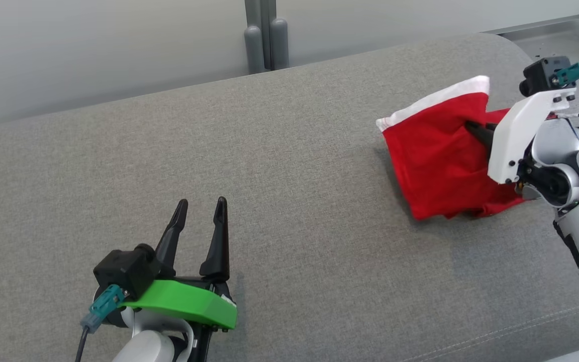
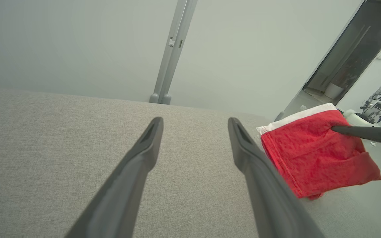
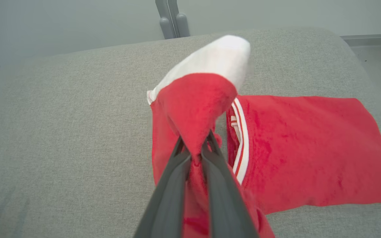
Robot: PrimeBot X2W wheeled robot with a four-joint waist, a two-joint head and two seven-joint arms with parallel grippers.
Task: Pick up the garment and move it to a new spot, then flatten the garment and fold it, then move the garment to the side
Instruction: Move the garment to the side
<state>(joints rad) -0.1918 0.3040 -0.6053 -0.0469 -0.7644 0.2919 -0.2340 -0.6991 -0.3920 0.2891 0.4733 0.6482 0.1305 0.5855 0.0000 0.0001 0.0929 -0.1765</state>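
- The grey fabric surface [image 1: 249,191] is taking up most of the head view, and much of it is lying bare between the two arms.
- The red garment [image 1: 435,156] is hanging near the right end of that surface. It is being held up whole, while another folded red garment is lying flat.
- The right gripper [image 3: 195,150] is pinching that raised garment, its jaws narrowed onto the cloth. The white band [image 1: 438,100] is hanging over at the top.
- The left gripper [image 1: 202,201] is hovering well apart from the garment, low at the near left, with its fingers spread wide and holding nothing.
- The step in hand is looking like the move of the folded garment to the side, though I cannot tell for certain.
- The next move is calling for the right arm to lay the held garment on the other folded one and let go. The free left gripper is looking too far away to pin or take a second edge.
- A red-and-white striped trim [image 3: 240,138] is showing along one edge. No brand, label or readable writing is appearing anywhere.
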